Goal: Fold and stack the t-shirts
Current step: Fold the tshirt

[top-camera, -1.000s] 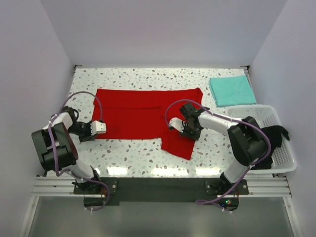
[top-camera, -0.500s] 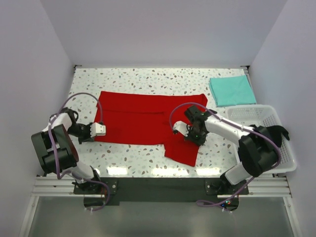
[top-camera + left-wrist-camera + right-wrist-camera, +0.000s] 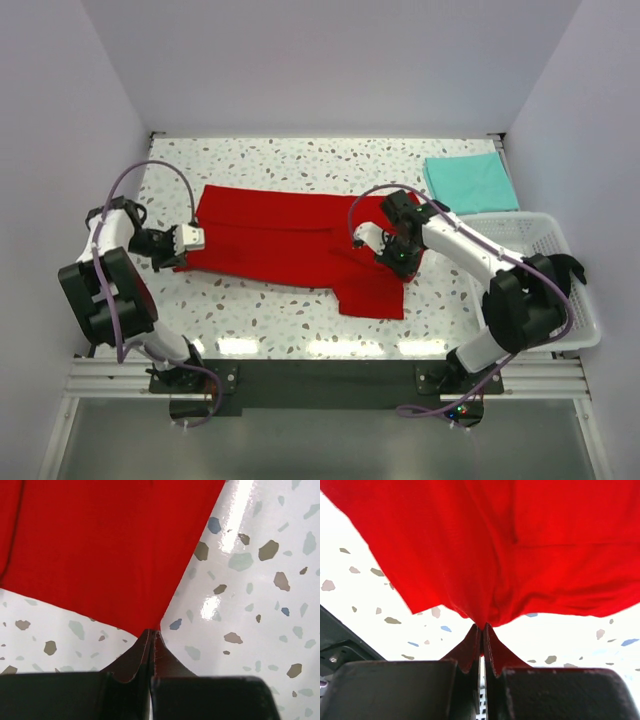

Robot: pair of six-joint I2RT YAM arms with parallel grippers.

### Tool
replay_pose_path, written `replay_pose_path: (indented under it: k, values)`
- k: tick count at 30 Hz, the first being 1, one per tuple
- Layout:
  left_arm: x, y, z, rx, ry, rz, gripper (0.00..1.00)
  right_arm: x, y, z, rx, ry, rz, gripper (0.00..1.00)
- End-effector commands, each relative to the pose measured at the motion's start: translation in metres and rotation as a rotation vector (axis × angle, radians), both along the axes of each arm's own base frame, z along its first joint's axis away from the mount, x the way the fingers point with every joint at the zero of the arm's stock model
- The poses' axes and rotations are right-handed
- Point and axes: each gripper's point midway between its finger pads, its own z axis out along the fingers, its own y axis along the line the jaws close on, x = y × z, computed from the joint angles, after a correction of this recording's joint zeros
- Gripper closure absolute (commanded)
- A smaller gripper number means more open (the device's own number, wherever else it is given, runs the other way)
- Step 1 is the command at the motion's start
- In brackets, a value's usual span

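Note:
The red t-shirt (image 3: 285, 240) lies stretched across the middle of the table, partly folded, with a flap hanging toward the near edge. My left gripper (image 3: 182, 245) is shut on its left corner (image 3: 150, 622). My right gripper (image 3: 400, 250) is shut on a bunched fold at its right side (image 3: 485, 617) and holds it lifted. The mint-teal t-shirt (image 3: 470, 183) lies folded at the back right. The black t-shirt (image 3: 555, 272) lies in the basket.
A white lattice basket (image 3: 570, 250) stands at the right edge of the table. White walls close in the left, back and right. The speckled tabletop (image 3: 260, 310) shows in front of the red shirt.
Both grippers have moved up, pulling the red shirt with them. The shirt's near edge has lifted and slid away from the front.

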Motion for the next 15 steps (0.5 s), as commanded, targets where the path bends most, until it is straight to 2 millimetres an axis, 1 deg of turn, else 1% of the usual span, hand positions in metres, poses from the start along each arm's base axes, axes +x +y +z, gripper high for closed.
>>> replay_pose_path:
  k: [1, 3, 11, 13, 15]
  values:
    - [0.014, -0.004, 0.015, -0.070, -0.018, 0.047, 1.00, 0.009, -0.002, 0.014, 0.025, 0.018, -0.001, 1.00]
    - [0.019, -0.006, 0.017, -0.095, -0.020, 0.058, 1.00, 0.014, -0.003, 0.020, 0.034, 0.015, -0.012, 1.00]
    - [0.046, -0.004, 0.030, -0.155, -0.037, 0.107, 1.00, 0.027, -0.005, 0.020, 0.025, 0.032, -0.004, 1.00]
    - [0.055, -0.003, 0.035, -0.167, -0.052, 0.118, 1.00, 0.036, -0.005, 0.025, 0.030, 0.018, -0.008, 1.00]
    - [0.061, -0.004, 0.035, -0.184, -0.044, 0.131, 1.00, 0.045, -0.006, 0.028, 0.030, 0.012, -0.016, 1.00]
